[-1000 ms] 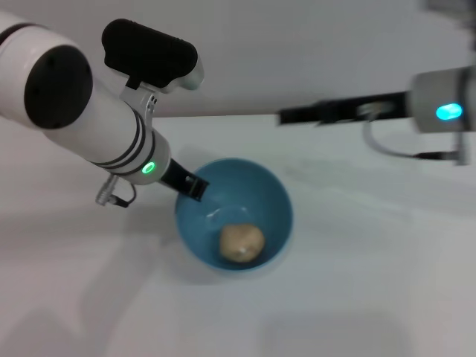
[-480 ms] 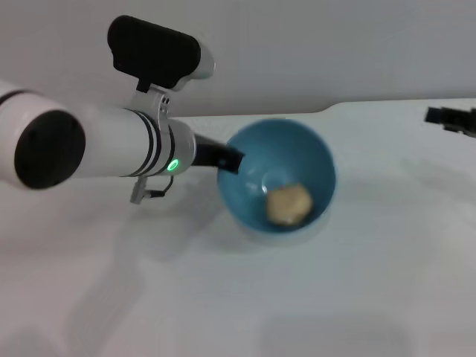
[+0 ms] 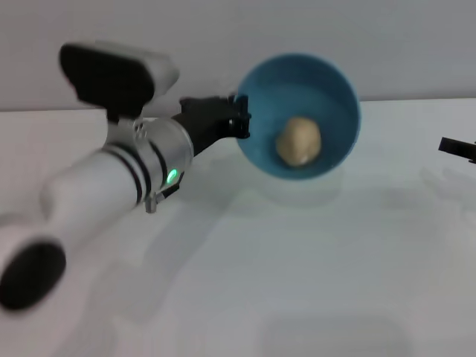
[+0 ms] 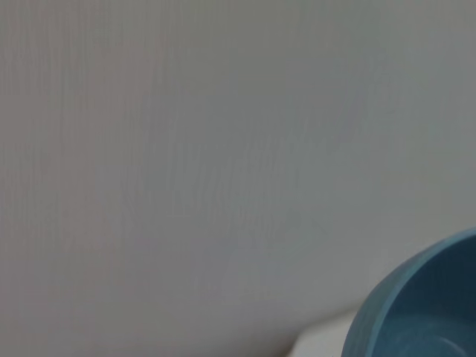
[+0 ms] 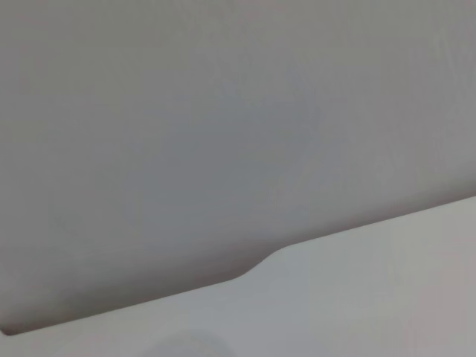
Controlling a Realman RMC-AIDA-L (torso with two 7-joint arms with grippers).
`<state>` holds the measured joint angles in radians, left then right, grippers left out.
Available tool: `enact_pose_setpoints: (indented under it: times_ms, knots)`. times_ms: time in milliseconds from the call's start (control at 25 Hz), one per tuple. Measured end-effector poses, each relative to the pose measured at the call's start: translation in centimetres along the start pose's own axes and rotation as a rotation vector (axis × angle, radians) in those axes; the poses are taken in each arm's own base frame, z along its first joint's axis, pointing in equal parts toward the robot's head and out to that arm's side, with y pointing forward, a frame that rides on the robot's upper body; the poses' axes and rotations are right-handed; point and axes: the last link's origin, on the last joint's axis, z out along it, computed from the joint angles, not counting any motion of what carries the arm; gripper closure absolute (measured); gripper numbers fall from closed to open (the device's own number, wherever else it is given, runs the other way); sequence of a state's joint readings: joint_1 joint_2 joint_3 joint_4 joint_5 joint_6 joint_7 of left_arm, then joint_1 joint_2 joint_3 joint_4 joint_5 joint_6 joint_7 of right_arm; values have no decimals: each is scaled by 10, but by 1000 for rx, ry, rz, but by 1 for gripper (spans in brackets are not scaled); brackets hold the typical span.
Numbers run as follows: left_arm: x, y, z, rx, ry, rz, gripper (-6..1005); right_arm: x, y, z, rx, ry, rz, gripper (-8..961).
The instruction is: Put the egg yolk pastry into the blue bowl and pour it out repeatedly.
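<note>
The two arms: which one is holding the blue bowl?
The left arm: its end effector grips the rim of the blue bowl, lifted and tilted with the egg yolk pastry inside. The right end effector sits apart at the edge.

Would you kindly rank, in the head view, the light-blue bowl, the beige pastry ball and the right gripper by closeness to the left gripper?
1. Glossy light-blue bowl: its rim is gripped by the left gripper.
2. Beige pastry ball: inside the bowl.
3. Right gripper: far right edge.

The bowl (image 3: pixel 327 93) is showing smooth, glossy blue, plastic-looking. The pastry (image 3: pixel 299 140) is looking matt and slightly lumpy. The left tool (image 3: pixel 239 125) is appearing as matt black plastic. The surface (image 3: pixel 312 268) is looking smooth, white, faintly sheened.
</note>
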<state>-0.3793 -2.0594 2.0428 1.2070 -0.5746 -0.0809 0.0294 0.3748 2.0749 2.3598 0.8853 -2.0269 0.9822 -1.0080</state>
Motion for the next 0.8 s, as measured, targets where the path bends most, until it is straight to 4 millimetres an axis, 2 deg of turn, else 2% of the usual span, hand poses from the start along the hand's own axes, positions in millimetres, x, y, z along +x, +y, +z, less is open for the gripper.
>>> enact_pose_setpoints:
  times_ms: [80,120,160,320,360,600,800]
  knots:
    - [-8,3,-7,2,121,32,996,0,0,1,-2,0,3,478]
    - [-8,3,-7,2,121,32,996,0,1,1,-6,1,2,478]
    - [-25,8,-17,-10,253,76,996,0,2,2,-9,2,1,478]
    - [-35,12,-27,-36,373,126,996,1,6,6,-22,14,-6,478]
    - [-42,15,-36,-71,468,181,996,0,7,7,-24,15,-8,478]
    - [-44,15,-36,-89,500,232,996,0,8,8,-27,17,-7,478]
    - [-44,19,-35,-91,501,293,996,7,11,10,-73,-3,84,478]
